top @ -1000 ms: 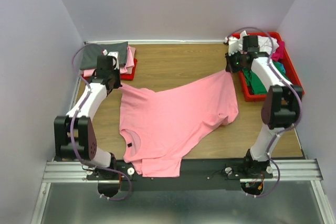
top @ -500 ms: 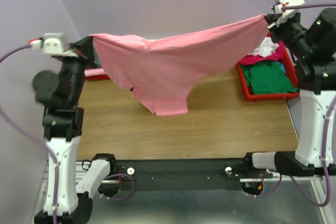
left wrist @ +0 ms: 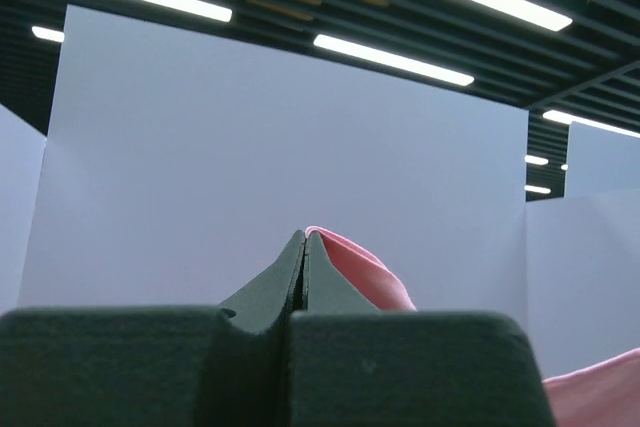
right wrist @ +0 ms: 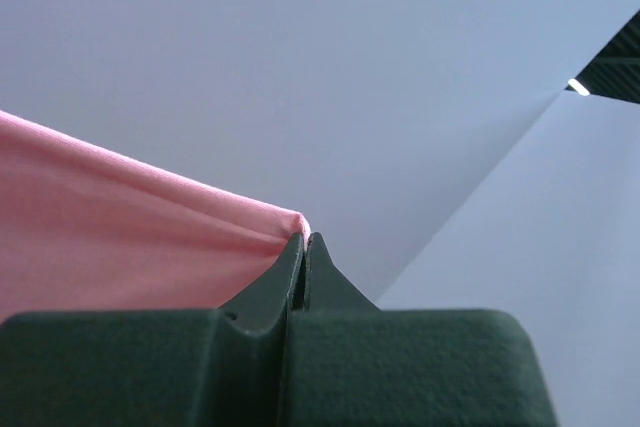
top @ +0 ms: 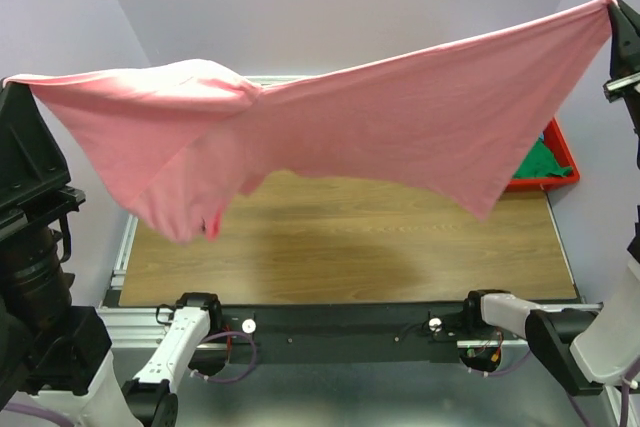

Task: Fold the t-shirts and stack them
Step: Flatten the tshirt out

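The light pink t-shirt (top: 380,122) hangs stretched in the air, high above the wooden table, held at two corners. My left gripper (top: 12,85) is shut on its left corner at the far left edge of the top view; the cloth (left wrist: 365,272) shows pinched at the fingertips in the left wrist view. My right gripper (top: 612,5) is shut on its right corner at the upper right; the cloth (right wrist: 130,237) runs left from the closed jaws in the right wrist view. The shirt sags in the middle, with a loose flap hanging at the lower left. The other t-shirts are mostly hidden.
A red tray (top: 560,162) with a green tee (top: 540,159) peeks out under the shirt at the right. The wooden table (top: 350,247) lies below. Purple walls enclose the back and sides. The left tray is hidden behind the shirt.
Both arms have lifted the pink t-shirt off the table, raised it higher and pulled it wider apart. It now hangs stretched close to the camera.
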